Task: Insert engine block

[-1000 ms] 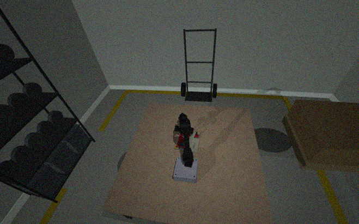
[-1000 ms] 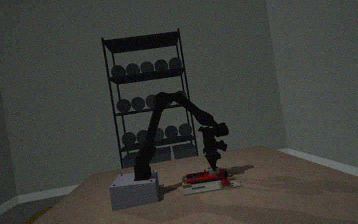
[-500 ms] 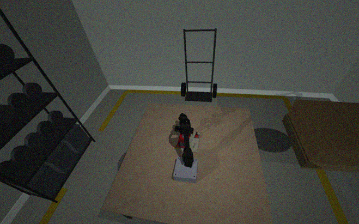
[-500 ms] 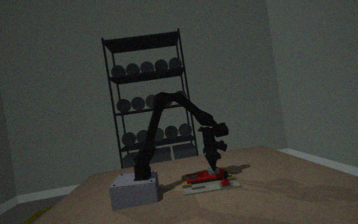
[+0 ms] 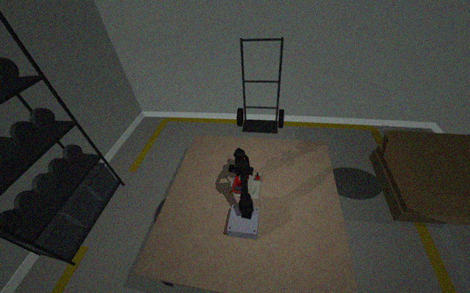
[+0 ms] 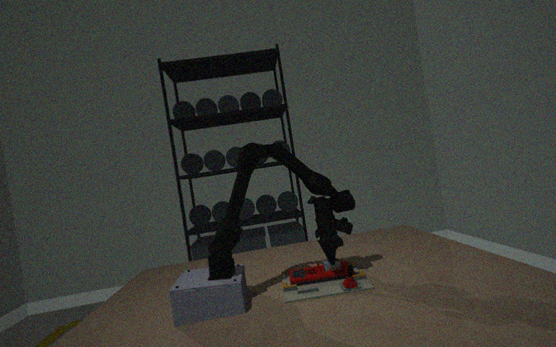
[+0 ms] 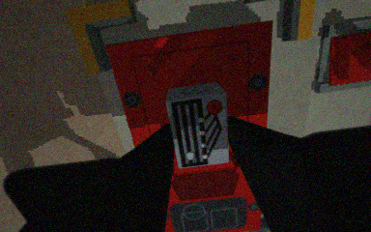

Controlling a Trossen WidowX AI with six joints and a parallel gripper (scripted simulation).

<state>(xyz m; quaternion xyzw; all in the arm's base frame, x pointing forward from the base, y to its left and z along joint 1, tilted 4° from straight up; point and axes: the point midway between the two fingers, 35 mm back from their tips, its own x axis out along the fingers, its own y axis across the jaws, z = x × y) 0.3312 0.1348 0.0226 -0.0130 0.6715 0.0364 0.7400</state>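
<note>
The grey engine block (image 7: 219,132) (image 6: 332,265), with black stripes and a red round mark on top, is between my fingertips. My gripper (image 7: 198,126) (image 6: 332,262) is shut on it and points down over the car body. The red car body (image 7: 193,63) (image 6: 311,273) (image 5: 236,185) lies under the block. The block covers the opening, and how deep it sits cannot be told. The slot side and the rib are hidden.
A pale board (image 7: 295,101) (image 6: 327,291) (image 5: 255,192) with yellow corner pieces (image 7: 304,19) lies under and beside the car body. A red part (image 7: 353,55) (image 6: 350,283) (image 5: 257,177) sits on it. The arm's base box (image 6: 209,295) (image 5: 242,228) stands nearby on the table (image 5: 293,256).
</note>
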